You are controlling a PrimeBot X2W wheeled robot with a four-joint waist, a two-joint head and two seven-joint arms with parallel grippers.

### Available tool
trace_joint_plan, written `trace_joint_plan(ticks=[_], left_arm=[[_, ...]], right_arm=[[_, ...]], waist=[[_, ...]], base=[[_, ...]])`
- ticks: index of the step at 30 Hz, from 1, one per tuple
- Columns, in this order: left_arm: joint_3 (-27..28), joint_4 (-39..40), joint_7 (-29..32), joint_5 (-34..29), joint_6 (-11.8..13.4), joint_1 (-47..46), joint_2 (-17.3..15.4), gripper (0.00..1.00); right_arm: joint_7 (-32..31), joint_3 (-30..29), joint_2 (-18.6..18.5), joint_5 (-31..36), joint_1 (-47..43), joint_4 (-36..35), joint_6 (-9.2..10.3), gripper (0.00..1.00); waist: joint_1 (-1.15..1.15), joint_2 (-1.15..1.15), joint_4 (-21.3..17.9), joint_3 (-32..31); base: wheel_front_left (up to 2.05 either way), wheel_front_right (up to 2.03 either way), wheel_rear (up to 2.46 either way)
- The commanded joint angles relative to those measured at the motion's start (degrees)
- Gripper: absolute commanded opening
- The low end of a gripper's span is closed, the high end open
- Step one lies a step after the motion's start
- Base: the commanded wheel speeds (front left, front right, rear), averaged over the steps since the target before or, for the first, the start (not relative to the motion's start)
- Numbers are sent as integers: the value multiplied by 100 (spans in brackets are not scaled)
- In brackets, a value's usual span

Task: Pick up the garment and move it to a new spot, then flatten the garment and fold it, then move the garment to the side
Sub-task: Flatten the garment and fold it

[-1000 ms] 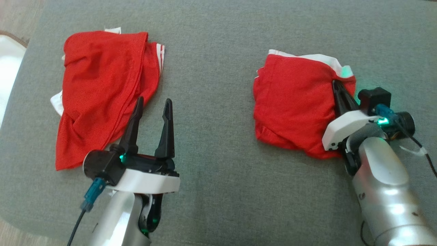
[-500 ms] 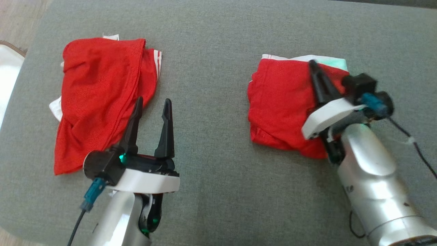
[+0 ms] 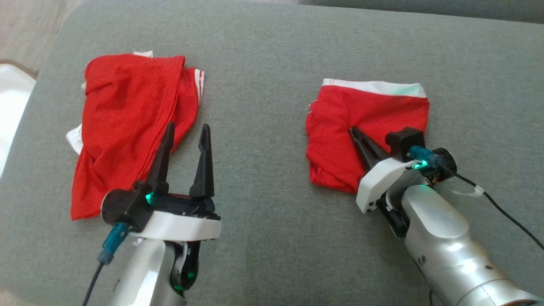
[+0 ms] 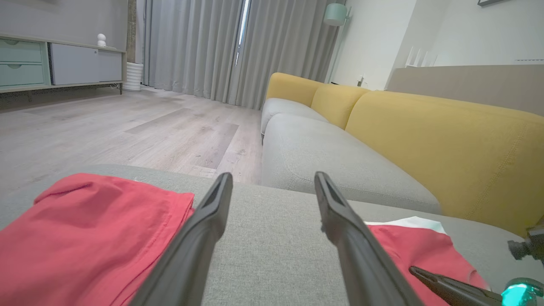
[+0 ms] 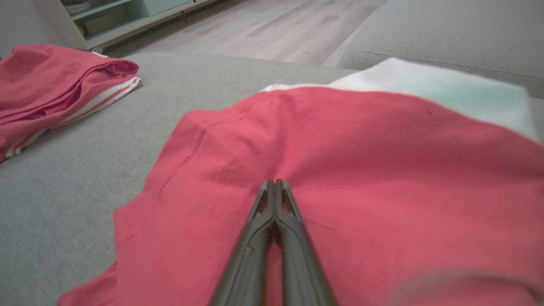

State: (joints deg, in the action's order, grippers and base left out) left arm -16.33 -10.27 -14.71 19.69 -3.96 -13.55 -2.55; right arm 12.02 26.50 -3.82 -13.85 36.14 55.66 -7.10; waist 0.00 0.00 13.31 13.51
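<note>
A folded red garment with a white band along its far edge lies on the right part of the grey cushion; it also shows in the right wrist view and the left wrist view. My right gripper is shut, its joined tips resting on the cloth near the garment's middle, with no fabric visibly pinched. My left gripper stands open over bare cushion, nothing between its fingers. It sits just right of a second red garment.
The second red garment has white stripes and lies loosely folded at the cushion's left. Wood floor and a white rug lie past the left edge. A yellow-backed sofa stands beyond. A black cable trails from my right wrist.
My shut right gripper swept from the garment's right edge across to its middle-left. The white band's raised corner now lies flat. The head view shifted slightly; the left gripper stayed put.
</note>
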Motion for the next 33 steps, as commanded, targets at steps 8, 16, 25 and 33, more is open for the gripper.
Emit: trace_joint_plan(ticks=[8, 16, 25, 33], left_arm=[[426, 264, -29, -100, 6, 63, -32, 100], [527, 212, -29, -193, -46, 141, -32, 100], [644, 136, -29, -353, -71, 311, -32, 100], [685, 104, -29, -404, -92, 442, -32, 100]], right_arm=[[293, -867, 94, 127, -65, -907, -39, 0], [296, -2031, 94, 690, -1125, -2654, -39, 0], [297, -2368, 94, 580, -2274, -3721, -39, 33], [297, -2351, 94, 536, -2521, -3888, -39, 100]], waist=[[0, 0, -504, -334], [0, 0, -1026, -591], [0, 0, -1429, -779], [0, 0, -1506, -822]], base=[[0, 0, 0], [0, 0, 0], [0, 0, 0], [0, 0, 0]])
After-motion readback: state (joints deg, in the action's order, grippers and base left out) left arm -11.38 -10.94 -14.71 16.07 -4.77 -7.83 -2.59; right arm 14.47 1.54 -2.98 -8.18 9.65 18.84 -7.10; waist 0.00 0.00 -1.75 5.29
